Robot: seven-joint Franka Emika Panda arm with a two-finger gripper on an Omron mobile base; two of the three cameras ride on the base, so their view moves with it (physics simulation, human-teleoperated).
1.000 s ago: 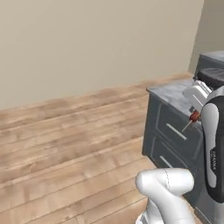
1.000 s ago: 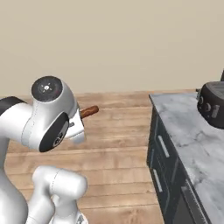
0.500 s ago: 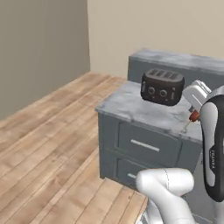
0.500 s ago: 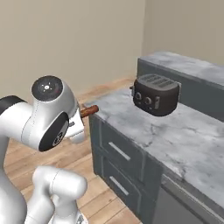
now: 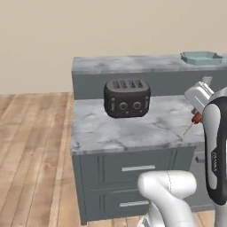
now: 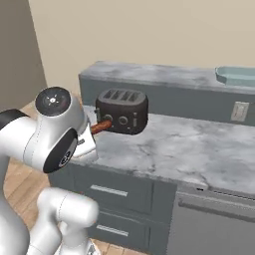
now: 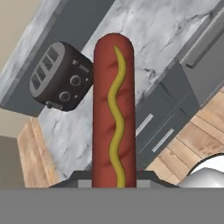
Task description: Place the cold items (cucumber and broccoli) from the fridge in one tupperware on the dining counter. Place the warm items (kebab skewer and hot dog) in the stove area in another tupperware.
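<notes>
One kebab skewer stays pinched in the claw; the toaster now faces the base.

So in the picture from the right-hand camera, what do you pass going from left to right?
The robot's white arm, then the kebab skewer sticking out of its claw, then the black toaster, the wall outlet, and the pale green tupperware on the raised counter.
</notes>
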